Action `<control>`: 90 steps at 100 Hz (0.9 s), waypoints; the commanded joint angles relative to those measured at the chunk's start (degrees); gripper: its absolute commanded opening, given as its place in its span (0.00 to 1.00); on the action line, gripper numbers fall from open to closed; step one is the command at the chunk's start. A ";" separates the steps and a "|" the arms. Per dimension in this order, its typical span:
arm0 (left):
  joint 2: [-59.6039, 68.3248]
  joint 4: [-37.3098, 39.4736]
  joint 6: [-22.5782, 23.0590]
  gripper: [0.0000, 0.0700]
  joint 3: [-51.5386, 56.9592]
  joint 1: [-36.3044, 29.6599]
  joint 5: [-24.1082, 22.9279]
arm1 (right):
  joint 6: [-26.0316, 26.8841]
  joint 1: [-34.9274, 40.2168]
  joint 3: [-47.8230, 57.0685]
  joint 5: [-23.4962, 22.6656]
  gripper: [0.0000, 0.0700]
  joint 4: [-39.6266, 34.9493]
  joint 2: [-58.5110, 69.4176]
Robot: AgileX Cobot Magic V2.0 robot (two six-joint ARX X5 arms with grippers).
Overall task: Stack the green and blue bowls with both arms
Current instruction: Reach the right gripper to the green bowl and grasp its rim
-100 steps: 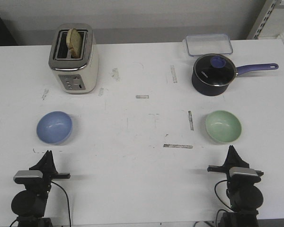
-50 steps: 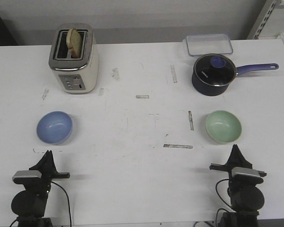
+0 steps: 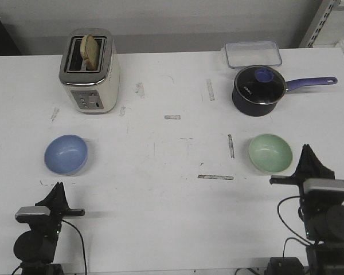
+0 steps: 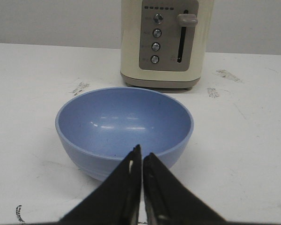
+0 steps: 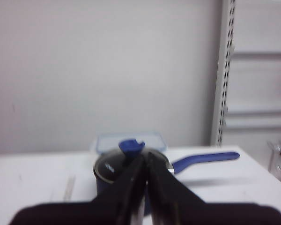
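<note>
The periwinkle blue bowl [image 3: 66, 154] sits on the left of the white table, empty; it fills the left wrist view [image 4: 124, 126]. My left gripper [image 3: 58, 188] is shut and empty just in front of it, fingertips [image 4: 142, 154] close to its near rim. The mint green bowl [image 3: 270, 153] sits on the right, empty. My right gripper [image 3: 305, 150] is shut and empty, raised in front of the green bowl. The right wrist view shows the shut gripper [image 5: 145, 157] and no green bowl.
A cream toaster [image 3: 89, 71] with a slice of bread stands at the back left, behind the blue bowl [image 4: 166, 42]. A dark navy saucepan [image 3: 259, 89] with purple handle and a clear lidded container [image 3: 253, 53] stand at the back right.
My right arm has risen straight up from in front of the green bowl. The left arm and both bowls have not moved.
</note>
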 commanded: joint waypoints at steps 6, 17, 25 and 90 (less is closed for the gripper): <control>-0.07 0.63 -0.33 0.00 -1.20 -0.07 0.09 | -2.19 -0.96 14.58 -0.20 0.00 -12.50 13.51; -0.07 0.61 -0.33 0.00 -1.20 -0.07 0.09 | -4.35 -3.13 24.44 -2.01 0.00 -23.63 24.06; -0.07 0.61 -0.33 0.00 -1.20 -0.07 0.07 | -5.55 -5.46 29.27 -6.45 0.00 -29.97 30.62; -0.07 0.61 -0.33 0.00 -1.20 -0.07 0.09 | -15.08 -17.03 32.33 -15.96 0.69 -39.93 61.24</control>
